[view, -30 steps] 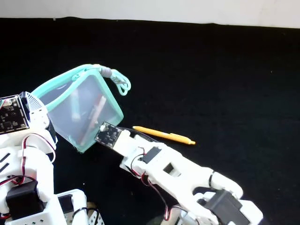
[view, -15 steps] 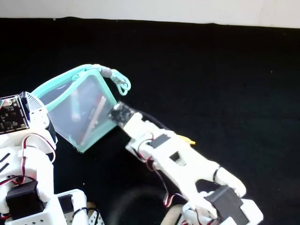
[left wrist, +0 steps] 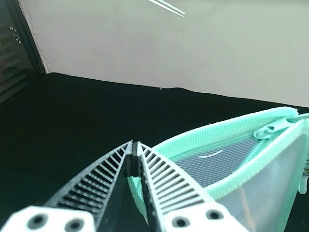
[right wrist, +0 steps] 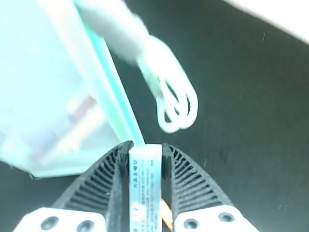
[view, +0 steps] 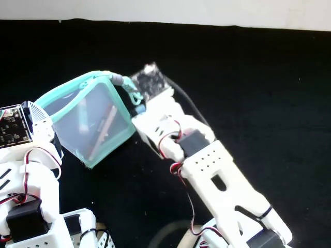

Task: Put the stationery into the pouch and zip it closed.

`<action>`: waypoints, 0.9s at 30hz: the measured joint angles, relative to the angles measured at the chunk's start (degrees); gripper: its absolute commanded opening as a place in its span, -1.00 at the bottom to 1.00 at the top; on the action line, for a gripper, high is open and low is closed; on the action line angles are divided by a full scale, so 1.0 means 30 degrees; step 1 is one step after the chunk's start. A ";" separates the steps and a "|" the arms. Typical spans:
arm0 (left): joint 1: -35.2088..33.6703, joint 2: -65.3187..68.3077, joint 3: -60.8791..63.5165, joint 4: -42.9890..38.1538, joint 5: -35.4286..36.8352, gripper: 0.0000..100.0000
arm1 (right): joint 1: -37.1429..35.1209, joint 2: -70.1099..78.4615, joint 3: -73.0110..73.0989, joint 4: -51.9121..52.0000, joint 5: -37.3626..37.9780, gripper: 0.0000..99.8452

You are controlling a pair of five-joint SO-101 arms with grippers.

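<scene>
Open mint pouch (view: 77,142), pens (view: 105,122) inside, eraser (right wrist: 145,183) beside

A matte black tabletop (view: 258,77) spreads across the whole high view, plain and unmarked apart from a few tiny pale specks. Along its far edge runs a white wall (view: 207,11). In the left wrist view that same wall rises pale and lightly scuffed above the black surface, with a thin light line (left wrist: 166,7) crossing it, possibly a cable. Next to the wall stands a dark slatted panel (left wrist: 12,58).
</scene>
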 measured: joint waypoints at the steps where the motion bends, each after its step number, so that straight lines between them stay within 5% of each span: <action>1: 0.0000 0.0000 0.0000 0.0000 0.0000 -0.98 | -0.0176 0.0000 -0.0762 0.0381 -0.0059 -0.99; 17: 0.0000 0.0000 0.0000 0.0000 0.0000 -0.98 | -0.2901 0.0000 -0.8469 0.2227 -0.1436 -0.99; 27: 0.0498 0.0000 0.0000 0.0000 0.0000 -0.98 | -0.3282 0.0996 -1.0081 0.0029 -0.3868 -0.99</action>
